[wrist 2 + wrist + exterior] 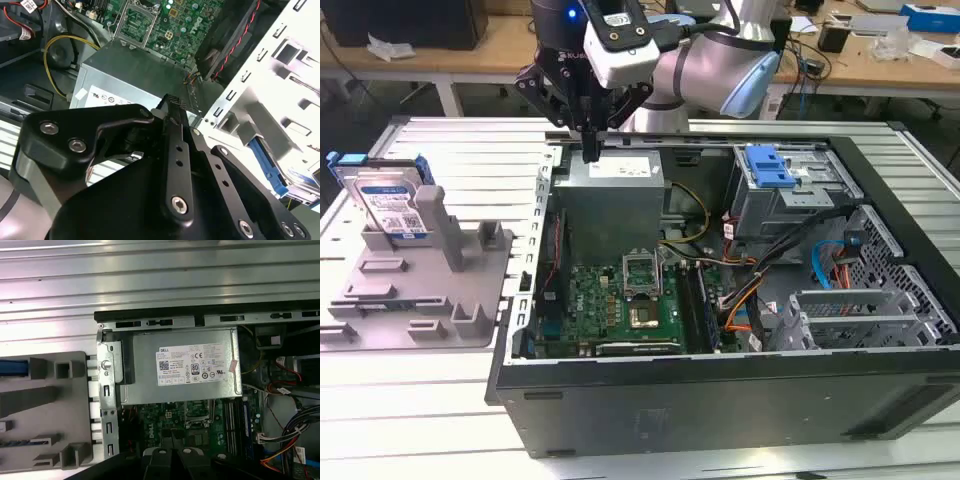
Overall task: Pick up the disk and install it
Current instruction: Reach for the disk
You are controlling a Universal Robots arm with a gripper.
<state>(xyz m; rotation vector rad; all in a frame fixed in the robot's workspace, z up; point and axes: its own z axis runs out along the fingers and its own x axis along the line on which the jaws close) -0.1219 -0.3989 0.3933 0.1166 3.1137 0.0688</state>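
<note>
The disk [392, 201] is a silver drive with a white-and-blue label and a blue bracket. It stands upright at the far end of the grey plastic stand [420, 290], on the exterior view's left. My gripper [590, 150] hangs well to its right, over the open computer case [720, 390]. It is just above the grey power supply [615, 195] at the case's far-left corner. The fingers [172, 107] are shut with nothing between them. In the first wrist view the gripper [170, 454] is over the motherboard [200, 422], and the stand [50, 405] lies off to one side.
Inside the case are a drive cage [790, 195] with a blue plastic tab [768, 166] on top, loose cables [740, 285] and a motherboard [620, 300]. The case and stand rest on a slatted metal table [470, 160]. Wooden desks with clutter [880, 45] stand behind.
</note>
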